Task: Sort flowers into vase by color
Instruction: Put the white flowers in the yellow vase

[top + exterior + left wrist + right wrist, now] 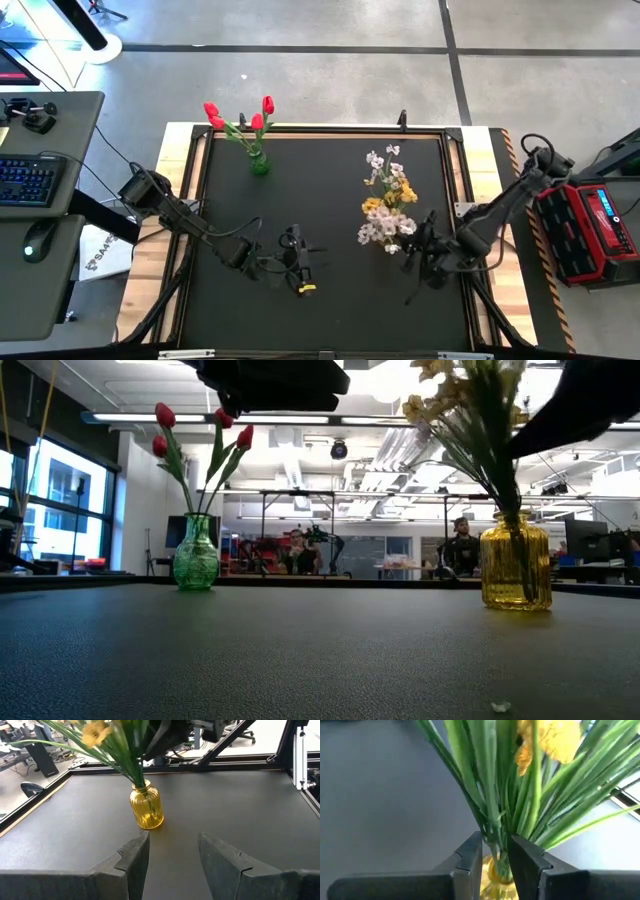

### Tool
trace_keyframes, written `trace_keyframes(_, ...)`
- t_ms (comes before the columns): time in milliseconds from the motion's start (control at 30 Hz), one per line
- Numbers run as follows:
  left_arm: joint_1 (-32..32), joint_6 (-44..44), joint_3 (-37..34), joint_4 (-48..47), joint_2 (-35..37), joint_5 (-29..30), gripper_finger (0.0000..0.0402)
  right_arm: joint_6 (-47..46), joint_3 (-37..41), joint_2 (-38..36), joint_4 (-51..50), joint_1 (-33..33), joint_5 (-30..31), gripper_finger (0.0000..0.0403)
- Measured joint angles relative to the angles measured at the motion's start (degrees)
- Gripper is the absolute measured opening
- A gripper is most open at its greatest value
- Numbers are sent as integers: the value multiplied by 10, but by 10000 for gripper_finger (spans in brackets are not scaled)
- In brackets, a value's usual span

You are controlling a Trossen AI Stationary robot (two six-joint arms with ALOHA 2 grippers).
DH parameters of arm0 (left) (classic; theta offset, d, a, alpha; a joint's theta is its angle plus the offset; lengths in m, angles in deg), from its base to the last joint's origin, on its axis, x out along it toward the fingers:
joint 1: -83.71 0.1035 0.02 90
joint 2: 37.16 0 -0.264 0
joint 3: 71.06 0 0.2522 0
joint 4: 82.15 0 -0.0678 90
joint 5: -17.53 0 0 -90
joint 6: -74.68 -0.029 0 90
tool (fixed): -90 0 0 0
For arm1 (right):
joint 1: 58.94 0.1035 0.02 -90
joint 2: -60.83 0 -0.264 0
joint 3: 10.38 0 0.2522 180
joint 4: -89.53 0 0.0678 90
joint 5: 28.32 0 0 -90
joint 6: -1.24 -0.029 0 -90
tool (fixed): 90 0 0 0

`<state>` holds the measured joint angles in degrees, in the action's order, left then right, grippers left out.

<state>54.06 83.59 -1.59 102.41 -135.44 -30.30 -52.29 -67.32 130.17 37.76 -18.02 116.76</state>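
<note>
A yellow glass vase (515, 560) stands on the black mat toward the right. It holds a mixed bunch of yellow and white-pinkish blossoms (388, 200) on green stems. A green vase (196, 560) with red tulips (240, 115) stands at the far left of the mat. My right gripper (495, 851) is just above the yellow vase's mouth (495, 870), shut on the stems. My left gripper (172, 855) hovers open over the near middle of the mat, facing the yellow vase (146, 810) from a distance and touching nothing. My right gripper pinches the bundle of green stems (496, 832) between its two fingers, just above the vase's mouth. The fingers lie across the stems. The stems' lower ends stand in the yellow vase, and the blossoms fan out above the fingers.
The mat is framed by a raised black rail (320, 130) on a wooden table. A small pale scrap (500, 707) lies on the mat near its near edge. Desks and a red unit (590, 225) flank the table. People sit in the room behind (297, 550).
</note>
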Motion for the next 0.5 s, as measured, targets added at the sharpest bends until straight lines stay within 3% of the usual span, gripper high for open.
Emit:
trace_keyframes(167,0,0,0,6,0,0,159,11,0,0,10,-40,-13,65)
trace_keyframes(333,0,0,0,9,0,0,159,26,0,0,11,-55,-40,8)
trace_keyframes(500,0,0,0,9,0,0,159,22,0,0,24,-48,-57,13)
